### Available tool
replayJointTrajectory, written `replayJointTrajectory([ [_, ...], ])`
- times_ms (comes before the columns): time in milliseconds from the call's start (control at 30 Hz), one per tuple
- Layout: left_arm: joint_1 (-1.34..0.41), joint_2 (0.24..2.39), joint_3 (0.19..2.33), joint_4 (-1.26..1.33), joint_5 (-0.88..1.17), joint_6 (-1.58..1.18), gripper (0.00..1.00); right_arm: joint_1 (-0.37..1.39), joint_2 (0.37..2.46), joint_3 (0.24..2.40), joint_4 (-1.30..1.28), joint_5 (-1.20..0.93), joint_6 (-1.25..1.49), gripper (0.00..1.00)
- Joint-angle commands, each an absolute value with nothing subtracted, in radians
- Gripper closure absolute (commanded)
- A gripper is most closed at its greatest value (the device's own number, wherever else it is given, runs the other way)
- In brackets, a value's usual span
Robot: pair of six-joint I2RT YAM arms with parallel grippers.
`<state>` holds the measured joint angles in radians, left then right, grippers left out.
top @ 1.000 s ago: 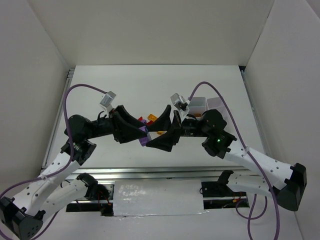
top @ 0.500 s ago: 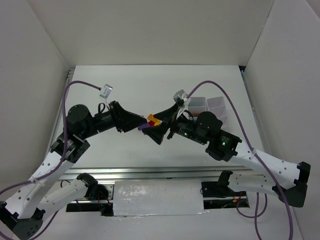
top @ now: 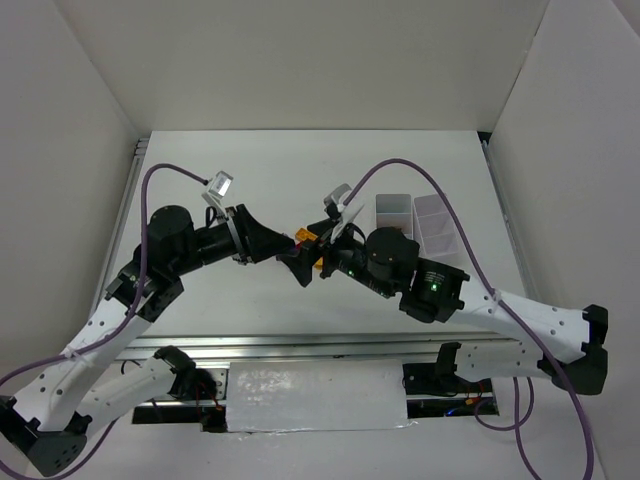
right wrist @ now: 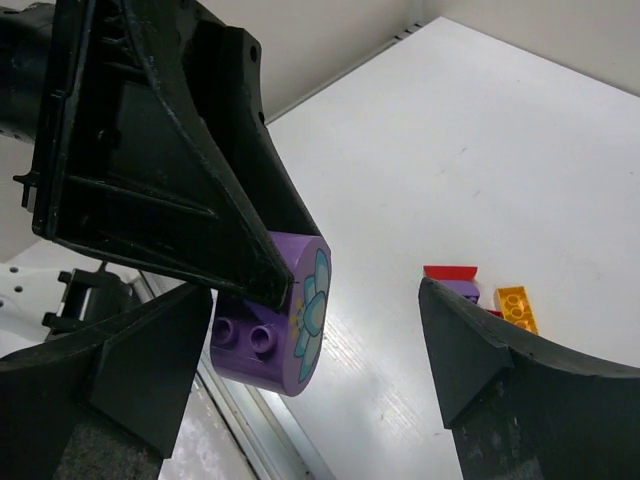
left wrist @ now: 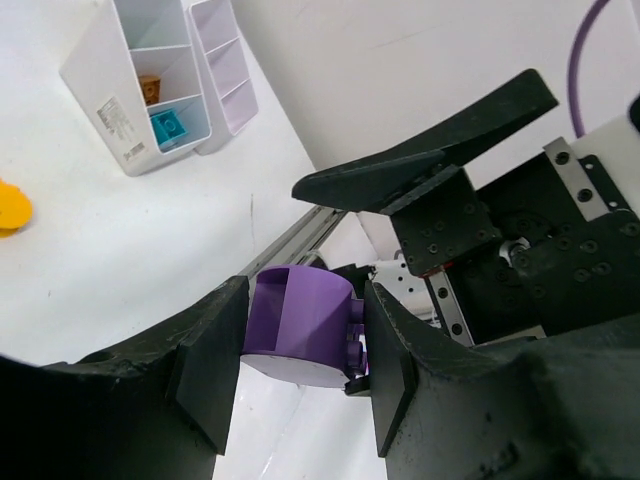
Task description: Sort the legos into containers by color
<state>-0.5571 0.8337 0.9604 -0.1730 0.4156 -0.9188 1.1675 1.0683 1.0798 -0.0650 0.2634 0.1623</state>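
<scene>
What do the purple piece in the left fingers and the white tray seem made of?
The purple piece: likely moulded plastic, smooth, slightly glossy; even colour, crisp studs, printed flower face. The white tray: probably thin rigid plastic, satin finish; slim straight walls, a label stuck on its side.

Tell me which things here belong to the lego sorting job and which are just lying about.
Job: purple brick in the left claw; white tray, teal brick in it; red brick; orange brick.
Lying about: purple cables; crinkled white sheet at the near edge.
</scene>
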Motion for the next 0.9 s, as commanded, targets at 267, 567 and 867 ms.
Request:
replayJointTrajectory([
  [267, -0.56, 0.856, 1.025, -0.248, 0.337, -0.891, 1.0, 1.232, 1.184, 1.21, -0.146, 0.298, 0.132, 0.14],
  [567, -0.56, 0.861, 1.037, -0.245, 0.344, -0.882, 1.0, 1.243, 1.217, 1.218, -0.167, 0.41, 0.129, 0.23],
  [867, -0.56, 0.864, 1.025, -0.245, 0.334, -0.879, 1.0, 1.243, 1.175, 1.186, -0.146, 0.396, 0.127, 0.76],
])
